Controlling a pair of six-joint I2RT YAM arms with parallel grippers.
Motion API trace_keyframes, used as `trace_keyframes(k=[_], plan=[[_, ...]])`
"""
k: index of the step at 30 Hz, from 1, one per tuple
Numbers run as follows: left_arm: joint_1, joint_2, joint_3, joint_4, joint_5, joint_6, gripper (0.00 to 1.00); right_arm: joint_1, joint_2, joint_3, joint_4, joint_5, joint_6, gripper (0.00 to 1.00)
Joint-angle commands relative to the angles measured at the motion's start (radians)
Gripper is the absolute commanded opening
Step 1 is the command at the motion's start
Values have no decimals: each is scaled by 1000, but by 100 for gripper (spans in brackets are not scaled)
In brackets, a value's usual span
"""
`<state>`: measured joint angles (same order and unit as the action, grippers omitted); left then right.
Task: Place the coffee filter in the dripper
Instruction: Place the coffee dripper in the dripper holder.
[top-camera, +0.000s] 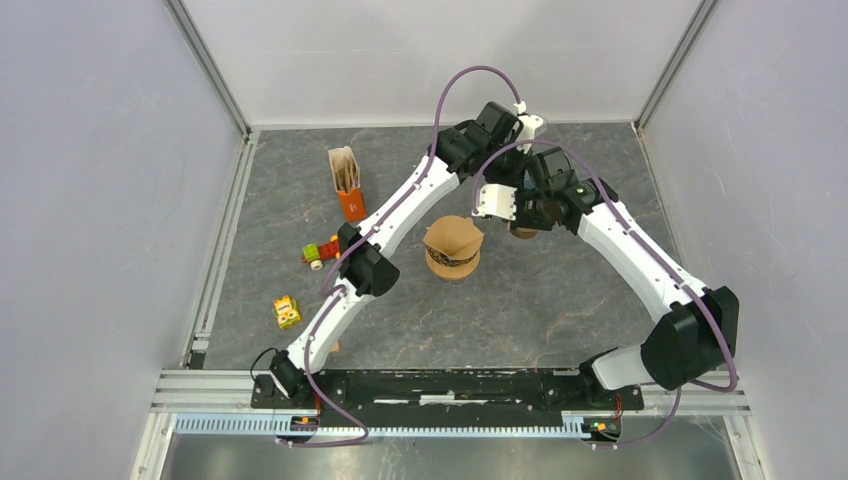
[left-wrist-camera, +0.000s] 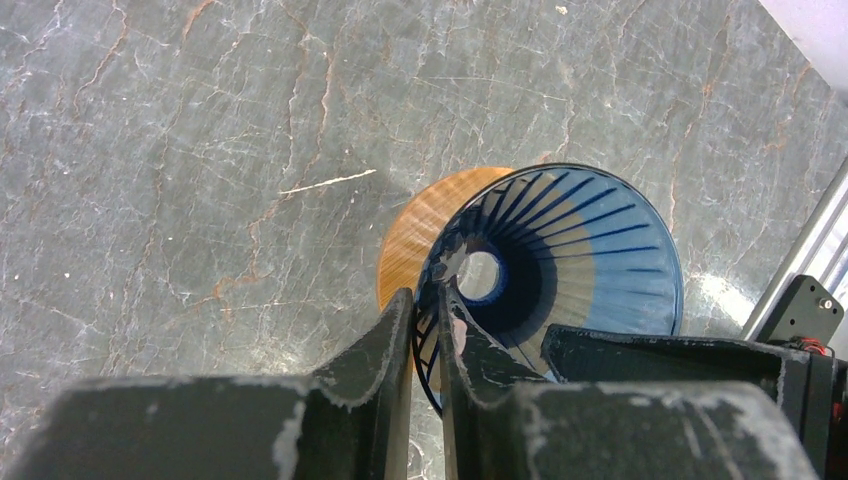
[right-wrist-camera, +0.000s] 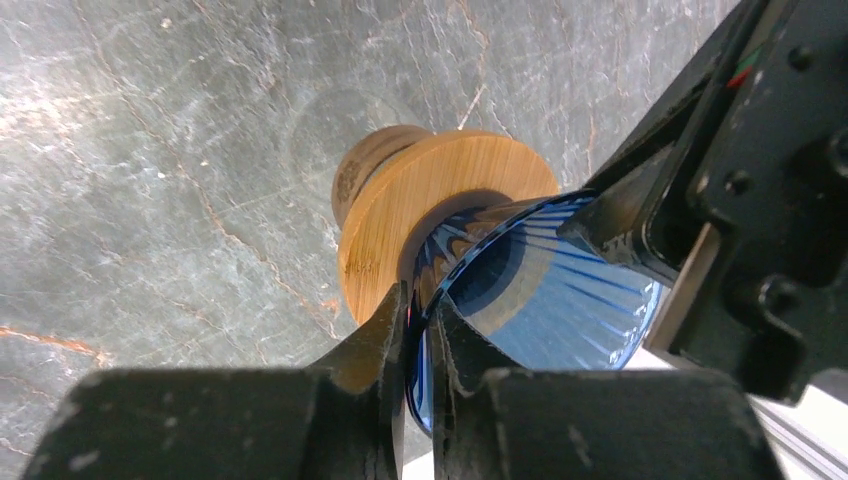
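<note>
Left gripper (left-wrist-camera: 423, 297): nearly closed. Its two fingers pinch the thin glass rim of the dripper (left-wrist-camera: 570, 250).
Right gripper (right-wrist-camera: 420, 302): its fingers straddle the same rim across the mouth from the left one, with only a narrow gap. You cannot tell whether they press the glass or stand just clear.
Dripper position: it sits between the two grippers, towards the far right of the table (top-camera: 560, 300). Whether its foot rests on the surface is hidden.
Coffee filter (top-camera: 452, 236): this is the brown paper on a round stand mid-table. It is near the dripper, on its left, and neither gripper holds it.
Dripper long axis: it runs from the wooden base (right-wrist-camera: 450, 195) up through the blue ribbed cone to the open mouth.
Dripper heading: the mouth faces up towards both wrist cameras and the base towards the table. You cannot settle whether it is upright or tilted.
Filter heading: it is too small to read which way its tip points.
Risk 1: if one gripper lets go while the foot is unsupported, the other grip is off-centre and the cone can swing or drop.
Risk 2: two arms on one rigid rim can fight each other, so any mismatch may chip the glass.
Risk 3: if you leave it tilted, the filter is likely to slide out once it is put in.
</note>
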<state>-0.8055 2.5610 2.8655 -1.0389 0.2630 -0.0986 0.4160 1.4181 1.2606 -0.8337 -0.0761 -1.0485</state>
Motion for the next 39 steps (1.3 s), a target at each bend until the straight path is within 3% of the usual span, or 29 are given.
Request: trace_keyframes(k=[1,11,31,39], plan=[[-27,10,-8,-62,-17,68,9,5,23,39,-74,-67,42,17],[-27,8,8,-41,-20,65,18,4,7,54,-61,-32,55,28],[-21,-28,45,-12,-49,67,37,4,-24,101,-53,-12,88,37],[-6,-62,72,-6,-71,63,52,3,-80,88,-33,-16,110,49]])
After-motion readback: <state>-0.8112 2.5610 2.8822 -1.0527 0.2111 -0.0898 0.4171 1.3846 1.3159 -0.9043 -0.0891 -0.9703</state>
